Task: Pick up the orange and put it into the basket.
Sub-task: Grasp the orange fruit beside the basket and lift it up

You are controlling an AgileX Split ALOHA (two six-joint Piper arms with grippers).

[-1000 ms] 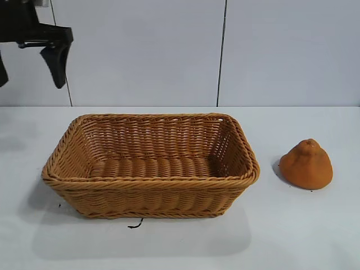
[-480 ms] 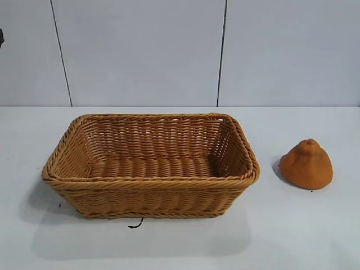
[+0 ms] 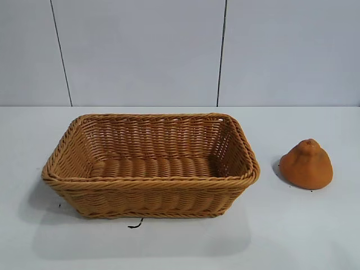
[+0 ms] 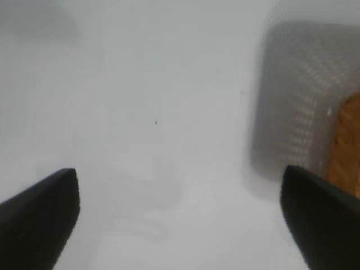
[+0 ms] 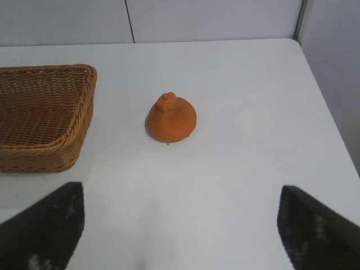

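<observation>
The orange (image 3: 306,164), a burnt-orange dome with a knobbly top, sits on the white table to the right of the basket (image 3: 151,165). The basket is a large tan woven wicker one, standing empty at the table's middle. Neither arm shows in the exterior view. In the right wrist view the orange (image 5: 171,117) lies ahead of my open, empty right gripper (image 5: 181,225), well apart from it, with the basket's corner (image 5: 50,115) beside it. My left gripper (image 4: 180,216) is open and empty over bare table, with a blurred edge of the basket (image 4: 343,146) at one side.
The white table (image 3: 292,225) has bare room in front of and around the orange. A small dark scrap (image 3: 135,225) lies by the basket's front. The table's edge (image 5: 332,129) runs past the orange in the right wrist view. A grey panelled wall stands behind.
The left arm, seen at the upper left of the exterior view a second ago, has moved out of that view. The orange and basket have not moved.
</observation>
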